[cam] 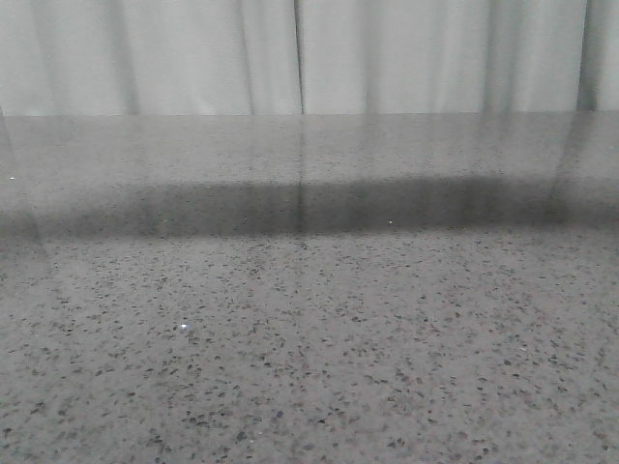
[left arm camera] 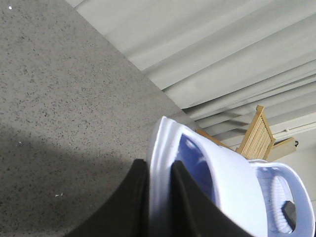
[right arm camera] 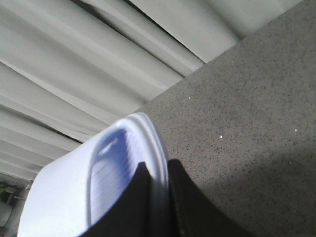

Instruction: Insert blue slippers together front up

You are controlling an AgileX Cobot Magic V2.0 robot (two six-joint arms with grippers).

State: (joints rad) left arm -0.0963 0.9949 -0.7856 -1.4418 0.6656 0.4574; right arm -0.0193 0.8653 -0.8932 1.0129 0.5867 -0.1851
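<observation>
Neither the blue slippers nor the grippers show in the front view. In the left wrist view my left gripper is shut on the thick sole edge of one pale blue slipper, one finger inside under the strap and one outside. Beyond it shows the ridged footbed of the other slipper. In the right wrist view my right gripper is shut the same way on the sole rim of a pale blue slipper. Both slippers are held off the table.
A grey speckled tabletop fills the front view, with a pale pleated curtain behind its far edge. A wooden slatted frame stands past the table edge in the left wrist view.
</observation>
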